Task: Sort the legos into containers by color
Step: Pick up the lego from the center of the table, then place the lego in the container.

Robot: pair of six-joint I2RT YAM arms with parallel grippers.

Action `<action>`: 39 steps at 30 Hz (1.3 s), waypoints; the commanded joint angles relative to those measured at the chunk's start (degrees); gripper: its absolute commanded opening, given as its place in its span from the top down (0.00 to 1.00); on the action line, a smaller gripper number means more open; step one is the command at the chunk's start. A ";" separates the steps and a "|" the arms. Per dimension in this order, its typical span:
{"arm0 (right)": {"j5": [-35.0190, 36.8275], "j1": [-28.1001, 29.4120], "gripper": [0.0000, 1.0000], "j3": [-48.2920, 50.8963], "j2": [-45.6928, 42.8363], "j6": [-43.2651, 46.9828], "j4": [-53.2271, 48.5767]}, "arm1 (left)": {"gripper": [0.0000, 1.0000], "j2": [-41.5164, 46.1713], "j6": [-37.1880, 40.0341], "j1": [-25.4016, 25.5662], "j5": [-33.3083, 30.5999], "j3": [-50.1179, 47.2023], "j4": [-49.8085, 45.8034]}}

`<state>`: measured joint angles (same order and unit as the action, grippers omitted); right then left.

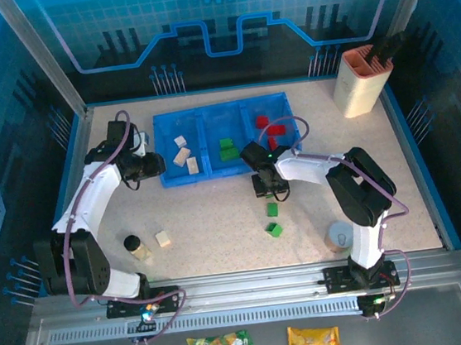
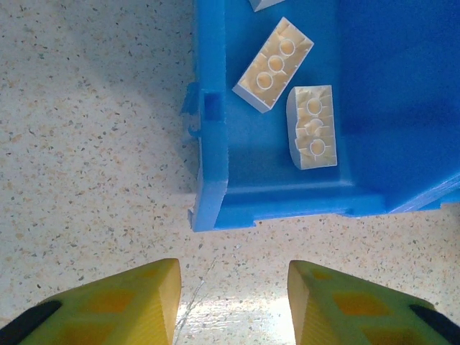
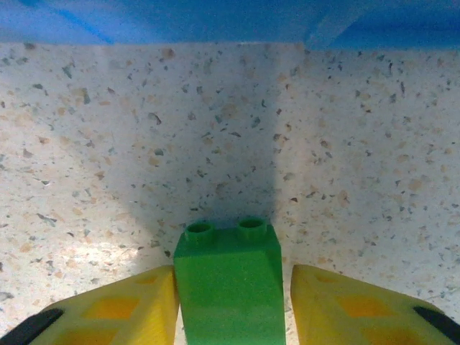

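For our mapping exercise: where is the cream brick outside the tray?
In the top view, the cream brick lies front left, just right of the black-capped bottle.

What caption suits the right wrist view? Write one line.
Right gripper holding a green lego near the edge of the blue tray.

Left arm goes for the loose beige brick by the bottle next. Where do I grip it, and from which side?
Come straight down and close on the near and far faces of the beige brick. It seems to lie flat, and the bottle stands close on its left, so a finger there would likely bump it.
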<state>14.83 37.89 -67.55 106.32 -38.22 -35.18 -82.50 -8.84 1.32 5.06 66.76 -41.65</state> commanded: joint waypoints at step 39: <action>3.01 7.42 0.63 -17.85 1.01 0.20 -8.44 | 0.57 1.99 0.84 -0.71 1.80 -1.24 0.31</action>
<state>16.53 44.71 -82.41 106.39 -38.54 -41.28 -82.26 -8.84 1.28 5.34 66.57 -41.65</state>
